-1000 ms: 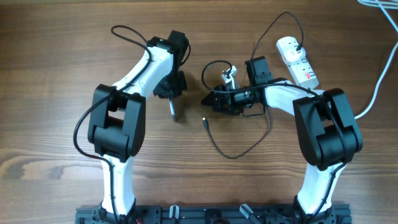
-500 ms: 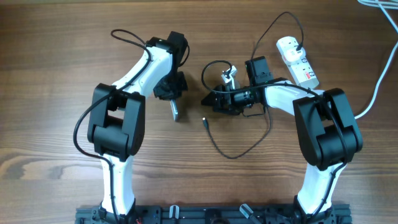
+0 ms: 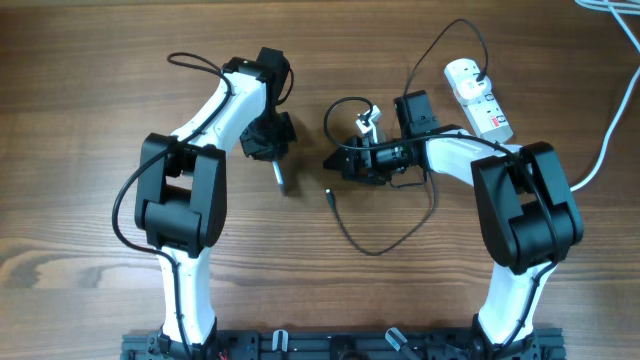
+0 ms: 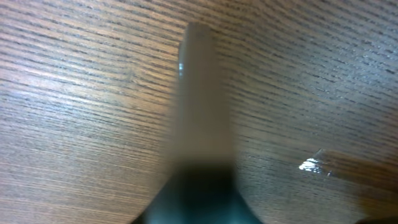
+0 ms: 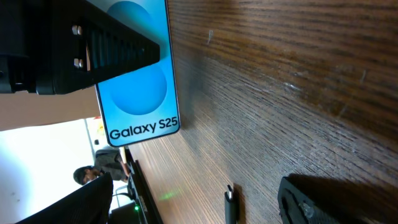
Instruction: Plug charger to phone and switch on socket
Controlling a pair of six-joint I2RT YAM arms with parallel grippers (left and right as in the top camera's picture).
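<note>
While the overhead view shows the left gripper (image 3: 268, 140) clamping the phone (image 3: 279, 176) on edge, the right gripper (image 3: 337, 160) stands wide and empty. The charger's tip lies loose on the table (image 3: 100, 200), its other end plugged into the socket (image 3: 478, 95). Left wrist: phone edge, blurred. Right wrist: charger tip unconnected. By my judgement, plugging and switching are both not yet done.

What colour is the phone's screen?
The phone has a bright cyan-blue screen, clearest in the right wrist view.
</note>
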